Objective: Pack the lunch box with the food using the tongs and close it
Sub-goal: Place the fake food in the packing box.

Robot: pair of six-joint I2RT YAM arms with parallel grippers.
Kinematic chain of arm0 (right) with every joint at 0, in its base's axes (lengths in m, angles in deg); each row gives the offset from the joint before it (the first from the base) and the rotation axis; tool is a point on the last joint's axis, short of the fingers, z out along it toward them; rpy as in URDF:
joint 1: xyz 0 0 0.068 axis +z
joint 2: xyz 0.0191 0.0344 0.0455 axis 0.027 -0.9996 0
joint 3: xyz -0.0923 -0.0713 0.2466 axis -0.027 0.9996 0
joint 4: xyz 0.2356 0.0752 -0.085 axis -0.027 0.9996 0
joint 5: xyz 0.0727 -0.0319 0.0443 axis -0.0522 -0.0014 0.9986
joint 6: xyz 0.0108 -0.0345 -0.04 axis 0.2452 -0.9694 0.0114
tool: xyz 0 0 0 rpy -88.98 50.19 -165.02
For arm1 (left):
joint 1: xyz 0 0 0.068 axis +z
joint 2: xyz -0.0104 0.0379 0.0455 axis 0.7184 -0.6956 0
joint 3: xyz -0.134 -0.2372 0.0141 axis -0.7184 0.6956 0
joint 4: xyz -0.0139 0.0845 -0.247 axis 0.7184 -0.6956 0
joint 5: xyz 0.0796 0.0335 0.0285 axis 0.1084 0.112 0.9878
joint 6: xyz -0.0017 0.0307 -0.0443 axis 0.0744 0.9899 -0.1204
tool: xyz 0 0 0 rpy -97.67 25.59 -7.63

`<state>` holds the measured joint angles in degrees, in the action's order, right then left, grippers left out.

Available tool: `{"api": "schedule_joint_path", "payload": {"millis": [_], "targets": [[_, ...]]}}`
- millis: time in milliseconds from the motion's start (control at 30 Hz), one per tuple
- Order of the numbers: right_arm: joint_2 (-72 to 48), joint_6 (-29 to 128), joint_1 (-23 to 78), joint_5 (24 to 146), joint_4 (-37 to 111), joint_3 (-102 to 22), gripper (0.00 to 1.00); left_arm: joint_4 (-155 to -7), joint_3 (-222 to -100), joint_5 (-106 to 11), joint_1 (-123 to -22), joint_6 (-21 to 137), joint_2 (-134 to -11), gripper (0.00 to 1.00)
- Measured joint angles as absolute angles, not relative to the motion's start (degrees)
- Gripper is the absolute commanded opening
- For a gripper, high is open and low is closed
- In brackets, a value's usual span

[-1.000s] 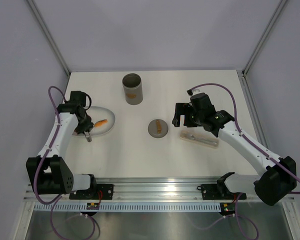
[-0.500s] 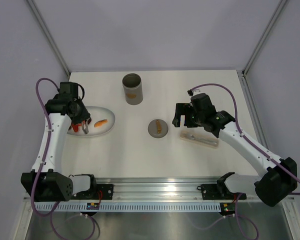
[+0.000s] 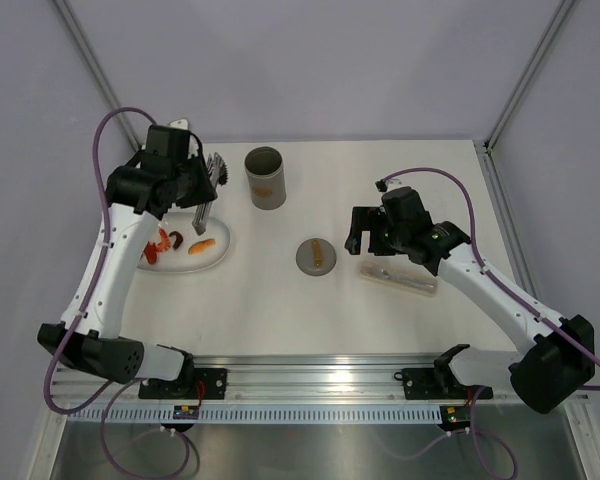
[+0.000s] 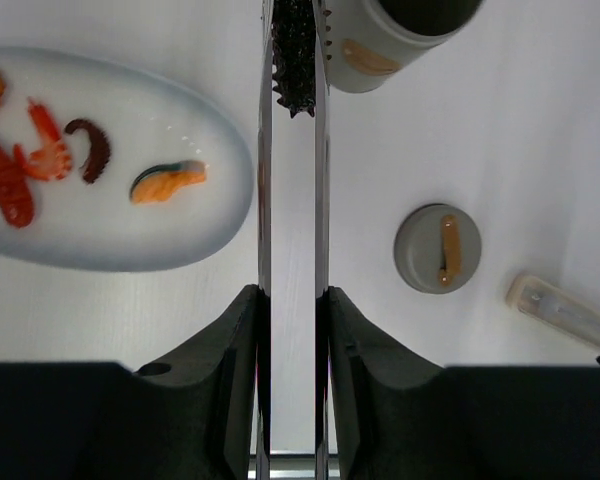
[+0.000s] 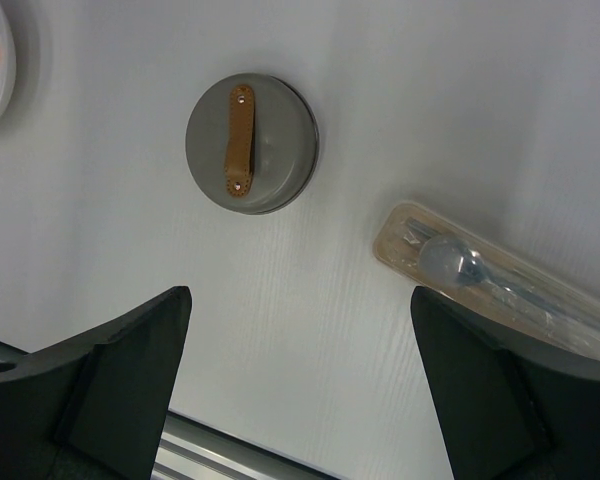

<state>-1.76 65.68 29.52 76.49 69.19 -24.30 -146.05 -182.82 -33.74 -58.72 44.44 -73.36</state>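
My left gripper (image 4: 292, 295) is shut on the slim silver tongs (image 4: 263, 200), whose two arms run up the middle of the left wrist view. A dark spiky piece of food (image 4: 298, 60) is pinched between the tong tips, just left of the open grey lunch box (image 4: 400, 40). From above, the left gripper (image 3: 202, 195) hangs raised between the plate and the lunch box (image 3: 265, 178). Orange food (image 4: 168, 182) and red food (image 4: 10, 185) lie on the white oval plate (image 4: 180, 235). The lid (image 5: 251, 143) lies flat with its tan handle up. Beside it, my right gripper (image 5: 300, 292) hovers open, holding nothing.
A clear-lidded case with a spoon in it lies right of the lid, under the right arm (image 3: 480, 280). The lid (image 3: 317, 256) sits mid-table. Grey walls and metal posts close off the back and sides. A metal rail (image 3: 310, 375) runs along the near edge.
The left arm has lifted from the plate and swung up and right toward the lunch box, carrying the tongs with the dark piece. The right arm has not moved.
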Motion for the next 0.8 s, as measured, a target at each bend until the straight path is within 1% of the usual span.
{"api": "schedule_joint_path", "payload": {"millis": [167,367,667,800], "targets": [[-1.1,66.1,29.5,76.4,69.3,-24.3,0.99,-144.2,-188.8,-34.4,-63.4,44.4,-80.9,0.08],[0.2,66.2,29.5,76.3,69.6,-24.3,0.99,-140.3,-191.2,-36.0,-64.1,43.4,-88.4,0.08],[0.3,66.3,29.5,76.3,70.8,-24.3,0.99,-136.9,-196.3,-36.7,-64.1,42.5,-95.1,0.09],[0.3,66.3,29.5,76.2,71.1,-24.3,0.99,-135.7,-197.2,-36.8,-64.1,42.4,-96.8,0.15]]}}
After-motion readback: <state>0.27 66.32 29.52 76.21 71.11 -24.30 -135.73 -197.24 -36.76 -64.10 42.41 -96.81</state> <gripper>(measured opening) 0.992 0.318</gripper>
